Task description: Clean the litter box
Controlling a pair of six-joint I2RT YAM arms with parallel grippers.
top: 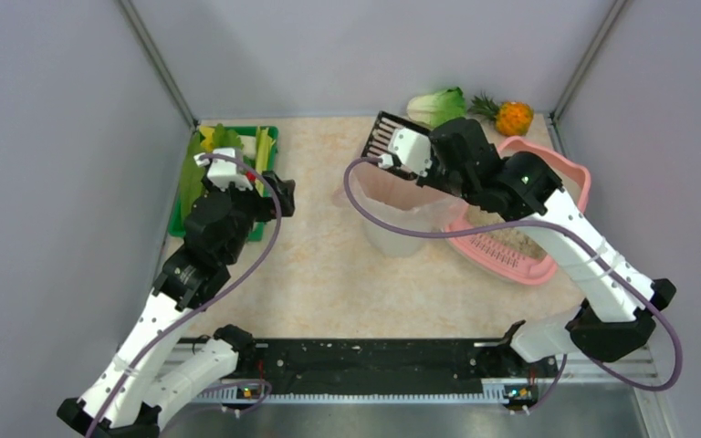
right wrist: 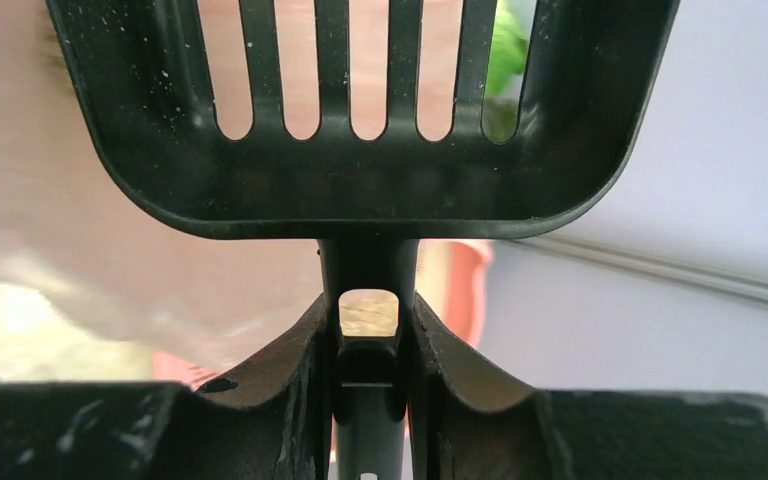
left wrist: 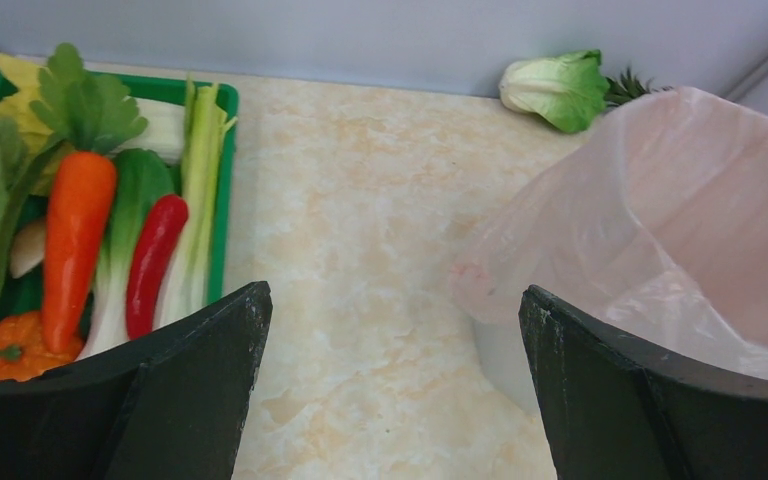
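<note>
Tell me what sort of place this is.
Probably a robot lab test cell, not a home: grey panel walls, a black arm-mounting rail, and staged props: fake vegetables in a green tray and a pink litter box.

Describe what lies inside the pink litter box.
Beige granules cover the visible floor of the litter box. The right arm crosses above it and hides much of the inside, so anything lying there cannot be seen.

Beige table [top: 329, 274] holds litter box [top: 511, 265], bin [top: 392, 235] (pink-lined), tray [left wrist: 222, 215].
</note>
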